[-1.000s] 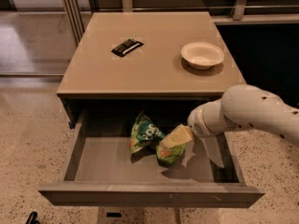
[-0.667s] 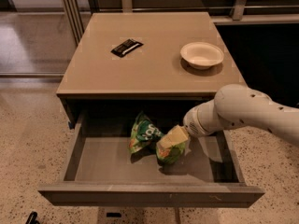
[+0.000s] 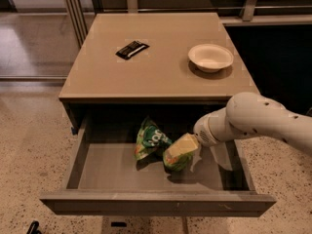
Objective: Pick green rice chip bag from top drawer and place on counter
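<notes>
The top drawer [image 3: 156, 201] is pulled open below the counter [image 3: 156, 67]. The green rice chip bag [image 3: 150, 140] lies inside, left of middle, leaning toward the drawer's back. My white arm reaches in from the right. The gripper [image 3: 178, 154] is low inside the drawer, right beside the bag's right edge and touching or nearly touching it. A greenish patch shows under the gripper; I cannot tell whether it is part of the bag.
A flat black wrapper [image 3: 132, 49] lies on the counter's left half. A white bowl [image 3: 210, 57] stands at its right. Metal rails run behind the table. Speckled floor lies to the left.
The arm and gripper have shifted slightly down, still beside the bag. The bag has not visibly moved.
</notes>
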{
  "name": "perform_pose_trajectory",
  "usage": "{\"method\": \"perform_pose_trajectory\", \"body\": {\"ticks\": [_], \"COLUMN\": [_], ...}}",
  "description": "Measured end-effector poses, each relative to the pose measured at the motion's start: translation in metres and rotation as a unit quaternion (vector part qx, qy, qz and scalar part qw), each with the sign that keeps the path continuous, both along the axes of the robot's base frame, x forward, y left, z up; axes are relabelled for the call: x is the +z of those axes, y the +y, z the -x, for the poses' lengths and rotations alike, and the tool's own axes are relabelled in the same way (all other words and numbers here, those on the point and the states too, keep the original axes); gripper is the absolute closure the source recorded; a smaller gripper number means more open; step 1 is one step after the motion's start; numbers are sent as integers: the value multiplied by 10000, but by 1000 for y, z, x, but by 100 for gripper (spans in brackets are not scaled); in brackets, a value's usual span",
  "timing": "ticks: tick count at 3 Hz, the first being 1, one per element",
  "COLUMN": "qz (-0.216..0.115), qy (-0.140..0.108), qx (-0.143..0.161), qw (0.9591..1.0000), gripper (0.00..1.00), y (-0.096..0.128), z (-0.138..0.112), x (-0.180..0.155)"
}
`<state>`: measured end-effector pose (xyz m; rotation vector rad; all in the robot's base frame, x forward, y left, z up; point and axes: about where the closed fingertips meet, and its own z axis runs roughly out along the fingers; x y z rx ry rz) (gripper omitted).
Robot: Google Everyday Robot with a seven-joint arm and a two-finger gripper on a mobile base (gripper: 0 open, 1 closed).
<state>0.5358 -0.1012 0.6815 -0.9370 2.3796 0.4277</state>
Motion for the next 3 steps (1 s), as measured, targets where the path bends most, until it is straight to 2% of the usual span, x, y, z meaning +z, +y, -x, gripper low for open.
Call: {"method": "perform_pose_trajectory", "body": {"ticks": [2,3], "qz": [-155,-138], "qy": [348,436], "qx": [131,168], "qw": [9992,9988], "gripper": [0,0], "y": [24,30], "z": [11,15], "x": [-42,-61]}}
